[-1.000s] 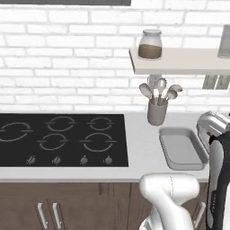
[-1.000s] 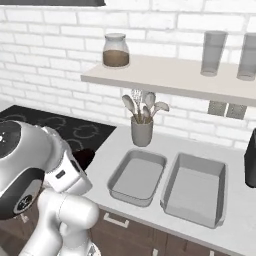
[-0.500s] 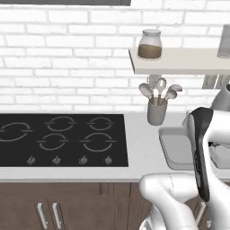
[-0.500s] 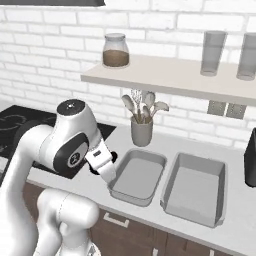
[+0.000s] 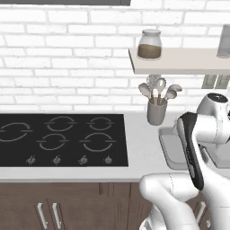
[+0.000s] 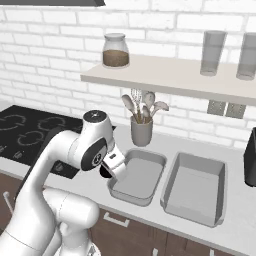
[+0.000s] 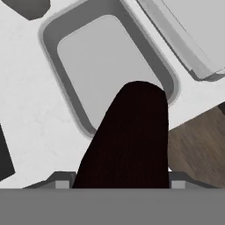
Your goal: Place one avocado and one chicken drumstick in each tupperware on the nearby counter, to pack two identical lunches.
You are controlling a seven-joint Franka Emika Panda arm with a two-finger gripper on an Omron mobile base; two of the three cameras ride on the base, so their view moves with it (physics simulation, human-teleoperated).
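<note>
Arm swung over tupperware (image 7: 66, 52) — avocado (image 7: 127, 140) between jaws

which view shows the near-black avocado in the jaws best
The hand view: the near-black avocado looms large, held over the near edge of the left tupperware. The right base view catches just a dark sliver behind the gripper. In the left base view the arm hides it.

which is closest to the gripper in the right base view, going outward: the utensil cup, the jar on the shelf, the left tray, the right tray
From the gripper, holding a near-black avocado:
1. Left tray, right beside it.
2. Utensil cup and right tray, behind and to the right; too close to call.
3. Jar, up on the wall shelf.
</note>
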